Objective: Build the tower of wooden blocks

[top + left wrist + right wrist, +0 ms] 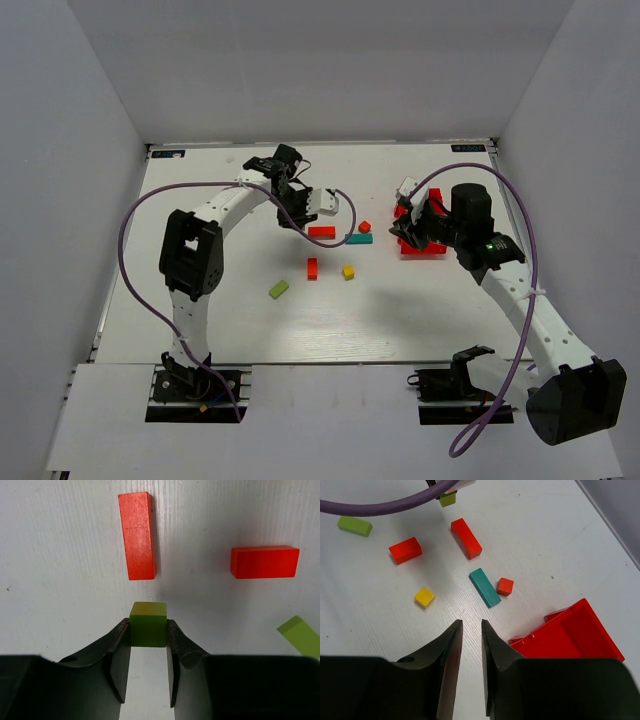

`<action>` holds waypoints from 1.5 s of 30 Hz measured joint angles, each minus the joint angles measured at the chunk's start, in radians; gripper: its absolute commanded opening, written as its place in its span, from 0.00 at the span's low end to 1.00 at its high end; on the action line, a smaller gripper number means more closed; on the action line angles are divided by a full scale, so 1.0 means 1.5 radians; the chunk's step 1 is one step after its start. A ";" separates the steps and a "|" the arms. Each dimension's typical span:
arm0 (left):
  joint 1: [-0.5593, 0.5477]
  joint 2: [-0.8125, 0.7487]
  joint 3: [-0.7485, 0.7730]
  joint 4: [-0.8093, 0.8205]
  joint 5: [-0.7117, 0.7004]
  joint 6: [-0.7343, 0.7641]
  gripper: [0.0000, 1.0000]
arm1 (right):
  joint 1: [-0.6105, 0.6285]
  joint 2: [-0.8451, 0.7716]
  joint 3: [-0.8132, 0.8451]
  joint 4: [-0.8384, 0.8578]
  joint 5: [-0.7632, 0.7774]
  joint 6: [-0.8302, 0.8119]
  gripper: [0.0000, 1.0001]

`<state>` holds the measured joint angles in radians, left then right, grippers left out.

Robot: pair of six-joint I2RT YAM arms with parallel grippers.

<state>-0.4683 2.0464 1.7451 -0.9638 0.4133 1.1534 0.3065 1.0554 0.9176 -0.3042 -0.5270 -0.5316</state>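
The wooden blocks lie singly on the white table; none are stacked. My left gripper [148,630] is shut on a lime green cube [148,624], just short of a long red bar [137,535]. A shorter red block [264,561] and a lime bar [300,636] lie to its right. In the top view the left gripper [296,218] is beside the red bar [322,231]. My right gripper [471,625] is narrowly open and empty, above the table near a teal bar [484,587], an orange-red cube [505,586] and a yellow cube [424,597].
A red plastic bin [570,635] sits right of the right gripper and under it in the top view [425,248]. A purple cable [380,505] crosses the far side of the right wrist view. White walls enclose the table on three sides.
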 measured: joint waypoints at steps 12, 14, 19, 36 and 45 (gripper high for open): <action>0.014 0.008 -0.010 0.022 0.014 0.007 0.02 | 0.000 0.000 0.000 -0.006 0.000 0.000 0.28; 0.014 0.012 -0.011 0.022 0.014 0.007 0.02 | 0.000 0.000 0.000 -0.006 0.000 0.000 0.28; 0.014 0.022 -0.021 0.034 0.014 0.007 0.05 | 0.000 0.002 0.000 -0.006 0.000 0.000 0.28; 0.014 0.043 -0.033 0.051 0.014 0.006 0.08 | 0.001 0.008 0.000 -0.006 0.000 0.000 0.29; 0.014 0.066 -0.033 0.058 0.014 0.006 0.09 | 0.001 0.008 0.000 -0.007 0.000 0.000 0.29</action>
<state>-0.4469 2.1460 1.6951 -0.8772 0.4339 1.1629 0.3080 1.0668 0.9176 -0.3141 -0.5266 -0.5320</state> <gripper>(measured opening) 0.406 0.293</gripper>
